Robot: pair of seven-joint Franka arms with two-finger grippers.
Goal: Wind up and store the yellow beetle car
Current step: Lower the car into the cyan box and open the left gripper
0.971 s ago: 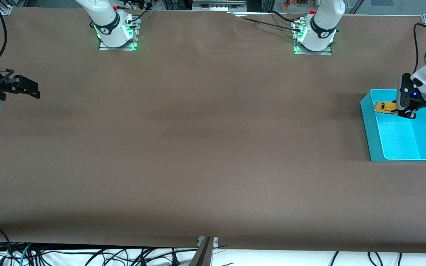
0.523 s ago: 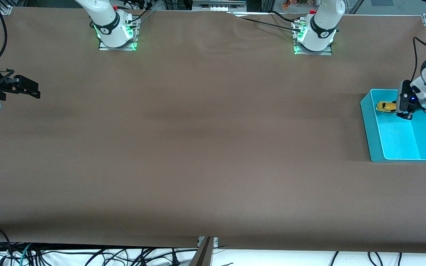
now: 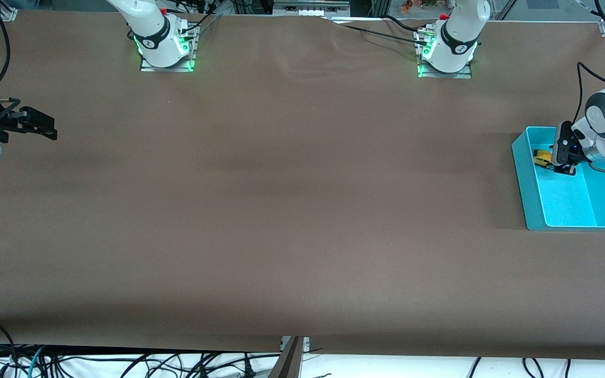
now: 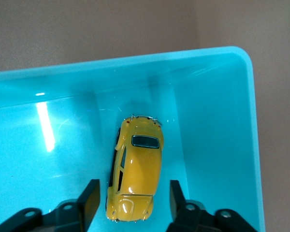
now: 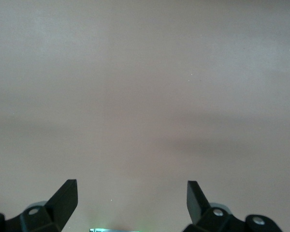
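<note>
The car (image 4: 134, 170) lies on the floor of the bin (image 4: 217, 140), directly between the left gripper's (image 4: 133, 203) spread fingers (image 4: 89, 200), clear of both pads. Its long axis runs straight out from the jaws, one end just inside the fingertips, the other pointing toward the bin's end wall. The likely next move is a straight lift away. Well apart, the right gripper (image 3: 37, 125) waits over bare table (image 3: 281, 210) at its own end, jaws wide and empty.

The yellow beetle car (image 4: 134, 174) lies in the bin (image 3: 523, 173) at the left arm's table end
</note>
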